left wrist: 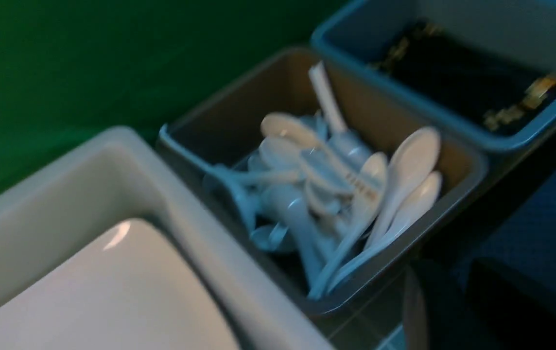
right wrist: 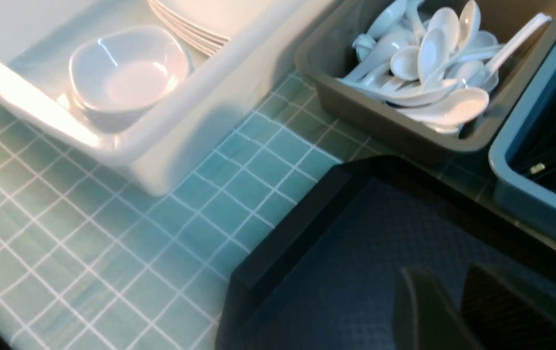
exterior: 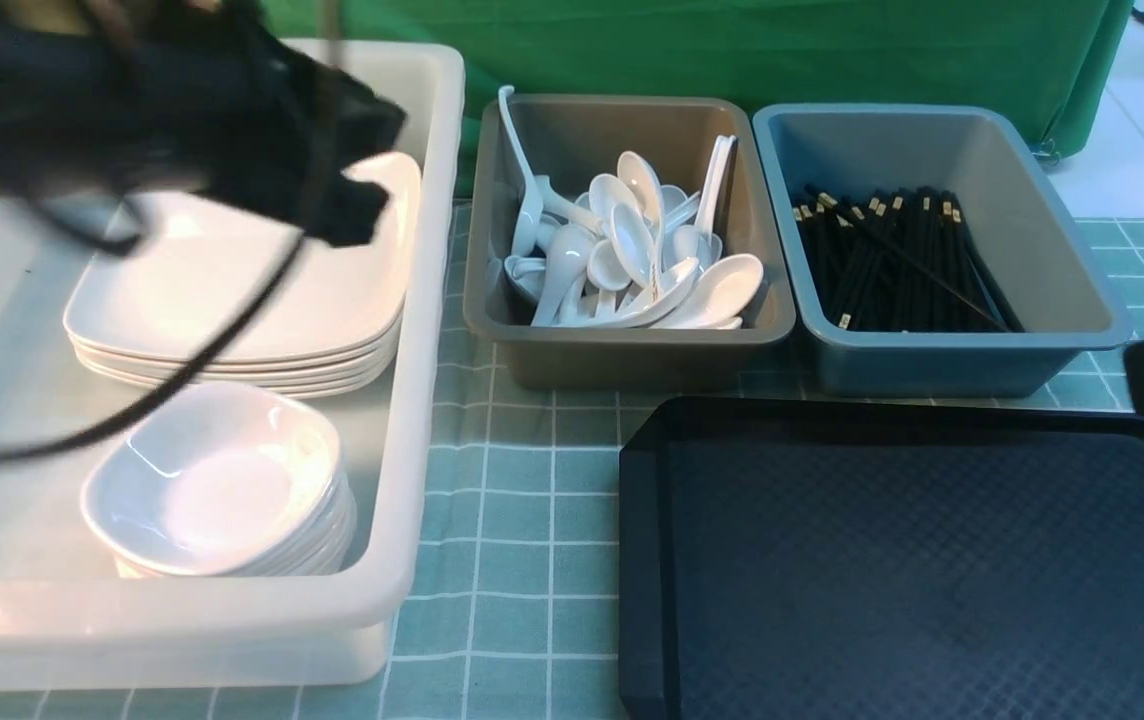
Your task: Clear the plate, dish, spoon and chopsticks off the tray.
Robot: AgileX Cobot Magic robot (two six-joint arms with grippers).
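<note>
The black tray (exterior: 912,560) lies bare on the tiled worktop (exterior: 522,520), its cross-hatched floor carrying nothing in any view, so the clearing looks finished or very nearly so. Each kind of ware has its own container behind and beside the tray, evidently sorted by shape. The white tub (exterior: 412,480) on the left holds a stack of plates (exterior: 232,300) towards the back and a stack of small dishes (exterior: 217,485) nearer the front; the flat pieces nest, which keeps them steady. The grey bin (exterior: 632,345) in the middle holds a loose heap of white soup spoons (exterior: 632,260), and the blue-grey bin (exterior: 942,350) to its right holds black chopsticks (exterior: 892,260) laid roughly lengthwise, gold bands showing. The left gripper (exterior: 332,180) hangs blurred above the top plate, apparently over the place where a plate would be set down; its jaws show only as dark blurred shapes in the left wrist view, with nothing visible between them, and they are nearly shut. The right gripper (right wrist: 448,311) sits over the tray's right side, jaws slightly parted and pinching nothing.
</note>
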